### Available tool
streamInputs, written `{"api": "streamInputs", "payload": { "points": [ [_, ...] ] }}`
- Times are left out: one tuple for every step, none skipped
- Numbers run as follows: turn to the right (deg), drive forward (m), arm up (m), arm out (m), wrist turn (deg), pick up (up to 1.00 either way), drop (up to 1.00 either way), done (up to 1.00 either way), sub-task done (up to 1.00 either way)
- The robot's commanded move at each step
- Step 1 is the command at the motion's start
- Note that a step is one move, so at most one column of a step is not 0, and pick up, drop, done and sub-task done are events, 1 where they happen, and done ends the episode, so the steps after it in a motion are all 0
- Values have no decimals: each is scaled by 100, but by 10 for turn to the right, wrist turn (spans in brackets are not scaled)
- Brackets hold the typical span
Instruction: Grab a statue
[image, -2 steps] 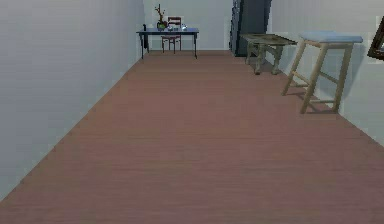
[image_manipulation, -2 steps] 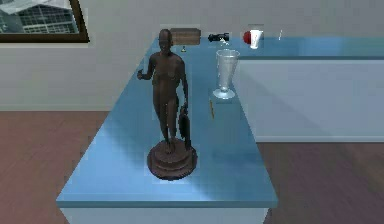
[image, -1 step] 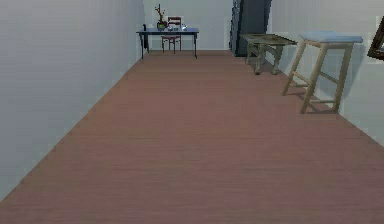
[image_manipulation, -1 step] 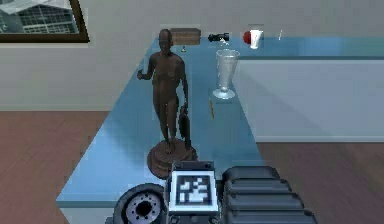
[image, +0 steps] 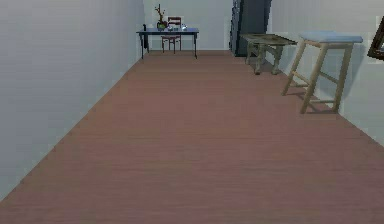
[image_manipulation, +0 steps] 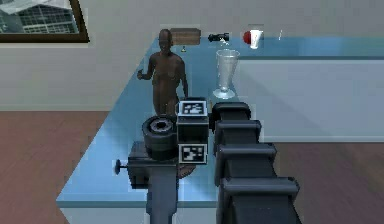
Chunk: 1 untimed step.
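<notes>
A brown statue (image_manipulation: 166, 70) of a standing human figure stands upright on a light blue tabletop (image_manipulation: 110, 150) in the arm side view. The dark arm rises from the bottom edge, with two white marker squares (image_manipulation: 191, 130) at its far end. Left of them is the gripper (image_manipulation: 148, 152), its dark round body lying just below the statue in the picture. The tabletop lies behind the gripper, so I cannot tell whether it holds anything, nor whether it touches the statue.
A clear glass vase (image_manipulation: 227, 75) stands right of the statue, with a red and white cup (image_manipulation: 254, 38) farther back. A framed picture (image_manipulation: 40, 20) hangs on the wall. Ahead, a reddish floor (image: 190, 140) runs to a dark table (image: 167, 38); a wooden table and a tall wooden stool line the right wall.
</notes>
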Motion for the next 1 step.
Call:
{"api": "streamInputs", "payload": {
  "points": [
    [0,0,0,0,450,0,0,0,0]
  ]
}}
